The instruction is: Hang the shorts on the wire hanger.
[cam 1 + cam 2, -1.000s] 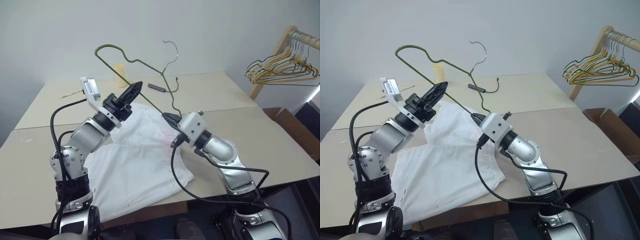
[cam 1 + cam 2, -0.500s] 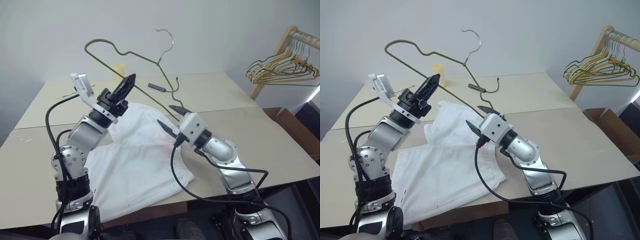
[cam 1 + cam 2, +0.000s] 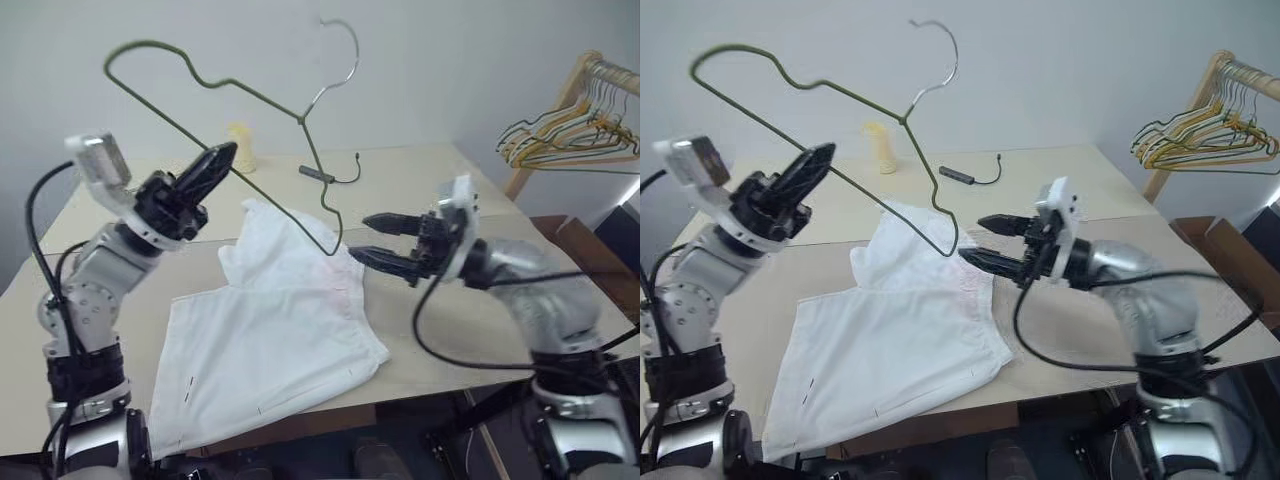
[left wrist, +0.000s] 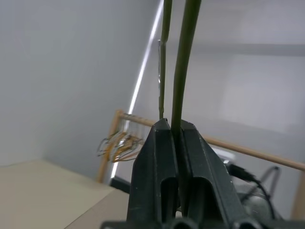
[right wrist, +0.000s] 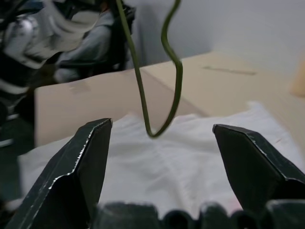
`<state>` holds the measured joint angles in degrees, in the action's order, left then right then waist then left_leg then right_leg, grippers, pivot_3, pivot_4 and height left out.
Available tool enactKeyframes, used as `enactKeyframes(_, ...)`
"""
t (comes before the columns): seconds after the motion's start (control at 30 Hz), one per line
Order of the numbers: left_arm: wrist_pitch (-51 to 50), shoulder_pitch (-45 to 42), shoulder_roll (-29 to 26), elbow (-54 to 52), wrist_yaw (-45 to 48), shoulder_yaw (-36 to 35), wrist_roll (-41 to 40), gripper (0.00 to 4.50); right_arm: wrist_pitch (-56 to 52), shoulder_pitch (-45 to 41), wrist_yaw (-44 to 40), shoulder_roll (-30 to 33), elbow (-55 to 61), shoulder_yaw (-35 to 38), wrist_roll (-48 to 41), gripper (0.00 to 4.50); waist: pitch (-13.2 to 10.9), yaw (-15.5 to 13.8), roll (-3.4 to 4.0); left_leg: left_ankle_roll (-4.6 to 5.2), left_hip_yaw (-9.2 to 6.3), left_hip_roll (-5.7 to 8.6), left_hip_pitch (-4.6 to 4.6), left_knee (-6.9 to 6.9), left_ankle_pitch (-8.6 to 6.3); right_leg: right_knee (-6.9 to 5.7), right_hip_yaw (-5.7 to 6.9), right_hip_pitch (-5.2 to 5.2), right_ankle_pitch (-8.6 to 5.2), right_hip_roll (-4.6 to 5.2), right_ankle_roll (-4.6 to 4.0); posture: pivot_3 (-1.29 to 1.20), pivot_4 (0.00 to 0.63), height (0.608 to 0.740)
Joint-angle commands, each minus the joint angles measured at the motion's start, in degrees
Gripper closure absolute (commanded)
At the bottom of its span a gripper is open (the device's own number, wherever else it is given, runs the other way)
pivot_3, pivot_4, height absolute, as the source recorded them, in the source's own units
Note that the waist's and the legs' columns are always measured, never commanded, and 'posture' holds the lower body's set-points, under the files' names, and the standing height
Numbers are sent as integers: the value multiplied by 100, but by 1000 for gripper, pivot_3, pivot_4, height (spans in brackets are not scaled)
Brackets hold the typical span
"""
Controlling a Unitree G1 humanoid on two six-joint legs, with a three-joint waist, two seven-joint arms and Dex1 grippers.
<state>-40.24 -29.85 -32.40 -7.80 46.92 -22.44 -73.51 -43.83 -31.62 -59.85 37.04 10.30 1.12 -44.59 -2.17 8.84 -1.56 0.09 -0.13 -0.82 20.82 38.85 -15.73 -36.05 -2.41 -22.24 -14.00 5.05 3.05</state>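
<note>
from the left eye view, the left gripper [image 3: 222, 152] is clamped tight on the wire hanger [image 3: 240, 92], holding it raised above the table [image 3: 470, 180] by its long straight bar, with the hook uppermost against the wall and one dipped corner hanging down just over the shorts [image 3: 285, 320]. the shorts lie spread flat on the table below the hanger, waistband end nearest that hanging corner, touched by neither gripper. just beside the shorts, the right gripper [image 3: 378, 240] points toward the hanger's low corner with its two black fingers spread wide and nothing between them. beyond the hanger, on the far part of the table, stand a small pale yellow object [image 3: 240, 148] and a dark cable [image 3: 335, 172]; off the table's edge, a wooden rack [image 3: 580, 85] carries more hangers. the right eye view gives the same scene, with the hanger's low corner [image 3: 945, 235] hanging close above the shorts' raised fold. in the left wrist view, the closed fingers [image 4: 164, 157] pinch the olive wire, which runs up and away from them. in the right wrist view, the wide-apart fingers [image 5: 83, 162] frame the hanger's curved corner [image 5: 162, 90], which hangs free just above the white cloth.
</note>
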Motion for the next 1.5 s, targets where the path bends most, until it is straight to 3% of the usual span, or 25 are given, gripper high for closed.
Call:
enactKeyframes(0.03,-149,-254,-104,70,683,-100,-333,4500,-705,-326,-834,188,-273,-96,-608,490,-1,-4,1,1,7,0,1,0,0,0,0,0,-1,0,0,-133,0,740)
enactKeyframes(0.33,-182,-211,188,-25,915,153,-215,4500,-1482,-968,-980,-229,-519,-377,-828,490,-6,-10,8,0,2,0,8,4,0,-3,-4,-4,1,2,3,-140,0,740)
enactKeyframes(0.63,-170,-207,352,-21,888,165,-140,4500,-1736,-1001,-772,-437,-289,-308,-949,490,-6,-22,9,2,-22,3,27,8,-1,-2,-3,-20,3,8,7,-154,0,740)
enactKeyframes(0.73,-189,-204,388,11,858,171,-118,4500,-1781,-995,-622,-458,-303,-243,-997,1057,-6,-16,9,2,-21,3,26,9,-1,-4,-3,-20,3,7,7,-159,0,740)
enactKeyframes(1.03,-193,-246,493,225,795,263,62,4500,-1814,-1033,-346,-548,-394,-166,-1012,4310,-6,-6,9,2,-21,3,26,9,-1,-4,-3,-20,3,7,7,-166,0,740)
enactKeyframes(1.07,-205,-241,497,240,822,265,58,4500,-1827,-1040,-315,-562,-415,-155,-1024,4488,-6,0,9,2,-21,3,26,9,-1,-4,-3,-20,3,7,7,-170,0,740)
enactKeyframes(1.2,-39,-142,514,221,631,462,551,4500,-1823,-1006,-211,-592,-400,-121,-1029,4488,-6,12,9,2,-21,3,26,9,-1,-4,-3,-20,3,7,7,-173,0,740)
enactKeyframes(1.3,50,-39,471,209,645,716,993,3762,-1824,-942,-103,-635,-356,-42,-1109,4500,-6,10,9,2,-21,4,26,10,-1,-4,-4,-20,3,7,7,-175,0,740)
enactKeyframes(1.4,52,106,363,195,794,914,1298,2743,-1859,-880,77,-735,-318,119,-1210,4500,-6,16,9,2,-20,5,27,10,-1,-4,-4,-20,3,7,7,-176,0,740)
enactKeyframes(1.5,486,393,-91,127,732,1757,2733,1720,-1951,-765,454,-887,-357,414,-1433,4500,-9,40,17,2,-20,4,27,7,-1,-4,-4,-22,3,5,7,-186,0,740)
